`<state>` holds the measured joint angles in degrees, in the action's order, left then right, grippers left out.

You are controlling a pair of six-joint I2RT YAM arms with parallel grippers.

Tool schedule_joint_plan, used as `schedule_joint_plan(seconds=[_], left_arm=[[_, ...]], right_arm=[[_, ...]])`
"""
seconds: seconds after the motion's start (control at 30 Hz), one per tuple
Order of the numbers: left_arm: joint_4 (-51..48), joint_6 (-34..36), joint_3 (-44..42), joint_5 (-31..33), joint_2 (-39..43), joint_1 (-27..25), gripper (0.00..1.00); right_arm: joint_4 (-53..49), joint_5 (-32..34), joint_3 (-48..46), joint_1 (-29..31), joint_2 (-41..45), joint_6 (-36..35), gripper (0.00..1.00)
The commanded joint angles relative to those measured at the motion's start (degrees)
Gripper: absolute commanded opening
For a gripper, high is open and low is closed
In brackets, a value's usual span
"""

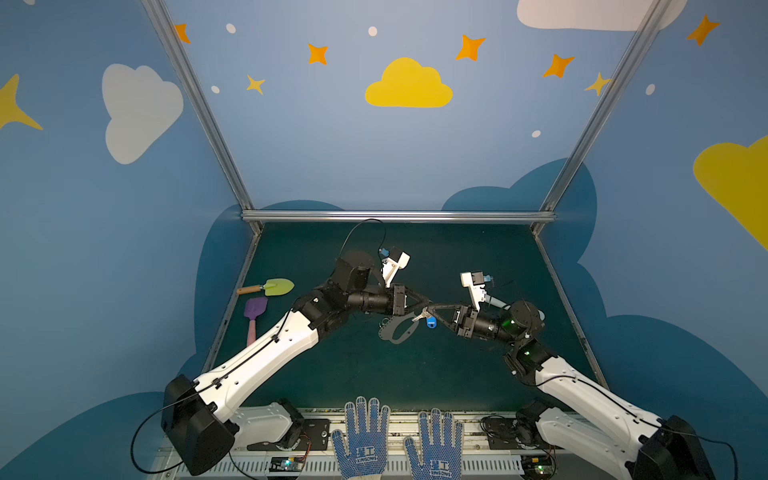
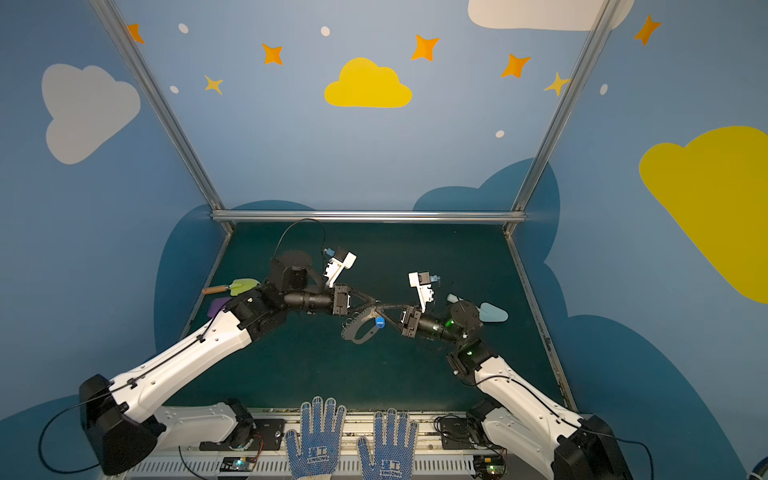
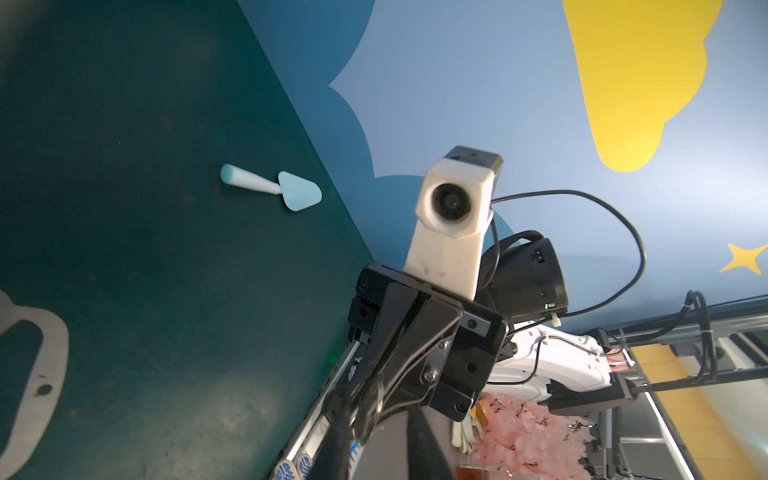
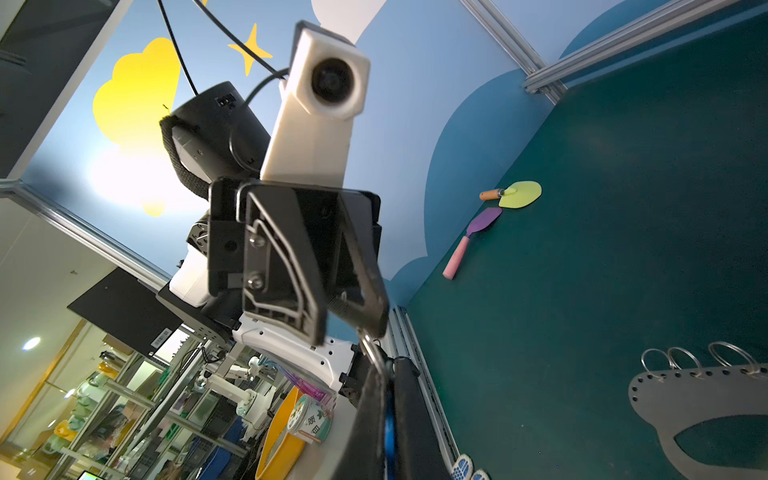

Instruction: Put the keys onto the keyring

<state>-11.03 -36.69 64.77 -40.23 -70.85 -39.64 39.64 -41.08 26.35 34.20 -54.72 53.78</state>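
Observation:
The keys, a silver key (image 1: 419, 316) joined to a blue tag (image 1: 431, 322), hang just above the green mat in both top views. My right gripper (image 1: 430, 312) is shut on them; in the right wrist view the blue tag (image 4: 390, 436) shows as a strip pinched between its fingers (image 4: 411, 415). My left gripper (image 1: 424, 306) meets it tip to tip from the left, open with a gap between its fingers (image 4: 368, 286). A thin wire ring (image 4: 370, 349) hangs at the tip of one of those fingers. The keyring (image 1: 397, 330), a grey plate with wire rings (image 4: 681, 357), lies flat below both tips.
A green trowel (image 1: 274, 286) and a purple spade (image 1: 254, 316) lie by the left wall. Near the right wall, behind my right arm, lies a pale blue spade (image 2: 492, 311). Two blue dotted gloves (image 1: 365, 436) rest on the front rail.

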Motion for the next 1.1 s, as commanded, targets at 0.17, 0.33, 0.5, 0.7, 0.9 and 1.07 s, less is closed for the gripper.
schedule_joint_plan(seconds=[0.17,0.33,0.5,0.7,0.9,1.07], left_arm=[[2.01,-2.64,-4.69,5.96,5.8,3.95,0.36],[3.06,-5.38,-9.29,9.39,7.8,6.27,0.42],[3.16,-6.86,-13.92,11.18,8.87,7.81,0.42],[3.38,-7.53,-16.97,11.09,9.42,8.86,0.42],[4.83,-8.12,-19.65,12.79,10.21,9.09,0.43],[5.58,-9.17,-21.89,14.4,9.69,9.13,0.44]], right_arm=[[6.05,-6.61,1.66,-0.75,-3.64,1.16,0.0],[8.53,-11.83,4.33,-2.13,-7.62,1.72,0.0],[10.89,-16.52,6.56,-3.33,-11.39,0.8,0.0],[12.23,-21.25,8.91,-3.9,-13.84,-0.84,0.0],[4.46,-21.42,11.6,-5.34,-14.41,-5.96,0.0],[-21.42,-8.74,15.98,-5.68,-11.65,-23.18,0.0]])
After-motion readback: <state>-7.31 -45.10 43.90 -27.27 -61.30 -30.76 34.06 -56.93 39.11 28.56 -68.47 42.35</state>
